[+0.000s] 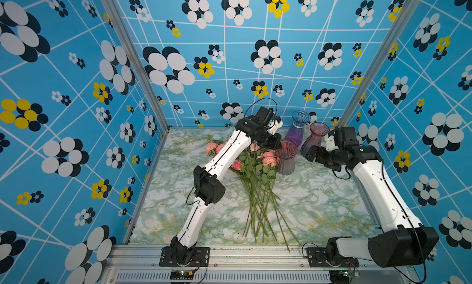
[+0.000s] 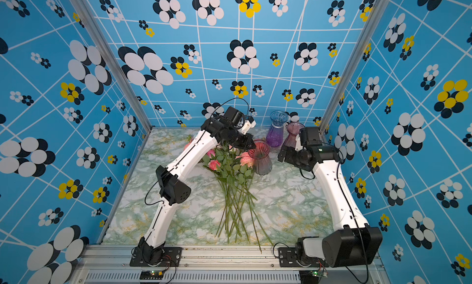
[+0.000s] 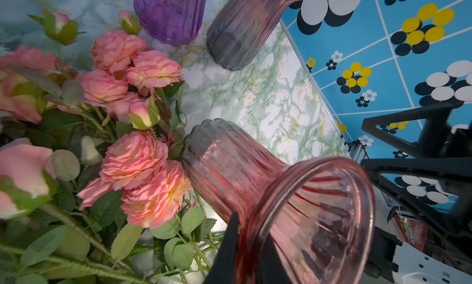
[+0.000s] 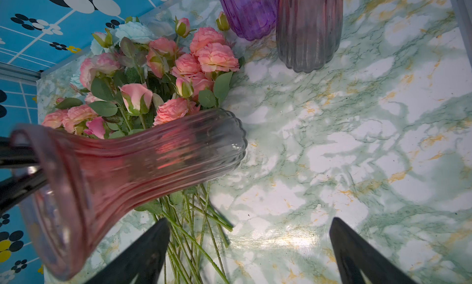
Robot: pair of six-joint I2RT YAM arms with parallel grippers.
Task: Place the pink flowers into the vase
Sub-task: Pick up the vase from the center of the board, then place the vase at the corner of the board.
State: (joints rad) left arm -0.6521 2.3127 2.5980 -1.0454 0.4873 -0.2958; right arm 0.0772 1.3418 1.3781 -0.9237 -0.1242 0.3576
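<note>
The pink flowers [image 1: 258, 165] [image 2: 229, 165] lie in a bunch on the marble table, heads toward the back, long green stems fanning toward the front. Their blooms [image 3: 132, 155] [image 4: 204, 55] press against a ribbed pink-to-grey glass vase [image 1: 286, 160] [image 2: 260, 158] [image 4: 143, 157]. My left gripper [image 1: 278, 144] [image 3: 246, 234] is shut on that vase's flared rim [image 3: 362, 193], one finger outside the glass and one inside. My right gripper [image 1: 309, 153] [image 4: 247, 244] stands open just right of the vase, with only table and stem ends between its fingers.
Two more vases stand at the back right: a blue-and-purple one [image 1: 297, 129] and a pink-grey one [image 1: 315, 137], right behind my right wrist. A pale blue flower [image 4: 132, 31] lies beyond the pink heads. Blue patterned walls close in three sides.
</note>
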